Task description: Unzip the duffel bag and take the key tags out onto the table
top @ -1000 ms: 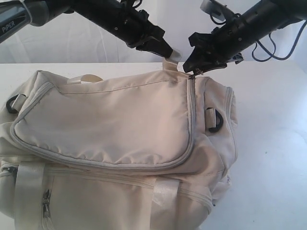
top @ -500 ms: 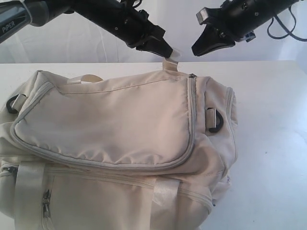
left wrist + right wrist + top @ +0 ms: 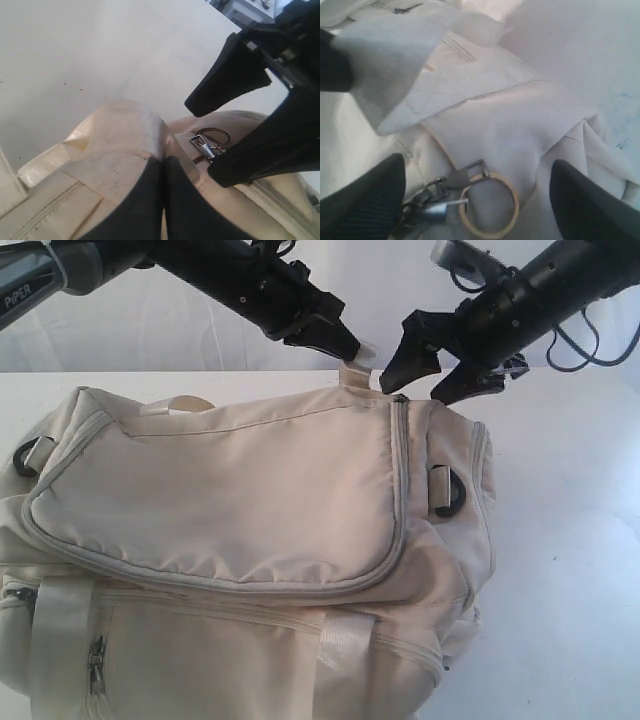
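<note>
Left hand (image 3: 362, 352) pinched shut on end tab (image 3: 352, 375). Right hand (image 3: 420, 385) open astride zipper pull (image 3: 470, 192). Duffel bag (image 3: 230, 490) zipped, lying on surface (image 3: 560, 540); key tags unseen. Risk: my closing fingers catch fabric and miss the small pull.

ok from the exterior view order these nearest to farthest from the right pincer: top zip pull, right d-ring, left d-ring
From the right pincer, open above the duffel bag:
1. Top zip pull, just below it at the bag's far edge.
2. Right D-ring, on the bag's right end.
3. Left D-ring, far across at the left end.
</note>
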Tool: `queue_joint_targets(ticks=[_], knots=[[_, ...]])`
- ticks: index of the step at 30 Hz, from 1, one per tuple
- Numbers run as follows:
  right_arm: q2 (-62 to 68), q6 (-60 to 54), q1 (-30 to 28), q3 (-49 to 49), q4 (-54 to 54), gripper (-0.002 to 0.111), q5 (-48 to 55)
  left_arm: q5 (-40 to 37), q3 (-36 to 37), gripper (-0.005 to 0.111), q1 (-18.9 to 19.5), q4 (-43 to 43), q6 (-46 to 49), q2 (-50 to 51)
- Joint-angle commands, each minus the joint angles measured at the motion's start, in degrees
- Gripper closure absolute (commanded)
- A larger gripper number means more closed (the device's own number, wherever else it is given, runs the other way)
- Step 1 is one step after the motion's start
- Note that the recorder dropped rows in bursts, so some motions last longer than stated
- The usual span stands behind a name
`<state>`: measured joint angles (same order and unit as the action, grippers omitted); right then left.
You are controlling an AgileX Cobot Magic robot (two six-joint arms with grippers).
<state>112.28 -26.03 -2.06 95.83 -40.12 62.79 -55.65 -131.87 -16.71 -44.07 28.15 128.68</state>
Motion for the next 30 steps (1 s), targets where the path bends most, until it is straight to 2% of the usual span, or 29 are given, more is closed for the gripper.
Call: queue_joint_targets(ticks=[1, 5, 11, 16, 30], knots=[[2.9, 3.1, -0.3, -0.2, -2.9, 0.039, 1.6, -1.3, 0.1, 0.107, 0.1, -2.0, -0.2, -1.1], [2.9, 3.1, -0.3, -0.2, -9.4, 0.058, 3.5, -1.2, 0.1, 0.107, 0.1, -2.0, 0.1, -1.1], [2.2, 2.9, -0.3, -0.2, -10.6, 0.090, 3.3, -1.2, 0.1, 0.107, 0.1, -2.0, 0.1, -1.1], [1.4, 2.7, -0.3, 0.7, -10.4, 0.107, 3.4, -1.2, 0.1, 0.107, 0.1, -2.0, 0.1, -1.1], [-4.2, 1.9, -0.3, 0.9, -6.9, 0.108, 4.1, -1.3, 0.1, 0.107, 0.1, -1.6, 0.0, -1.1]])
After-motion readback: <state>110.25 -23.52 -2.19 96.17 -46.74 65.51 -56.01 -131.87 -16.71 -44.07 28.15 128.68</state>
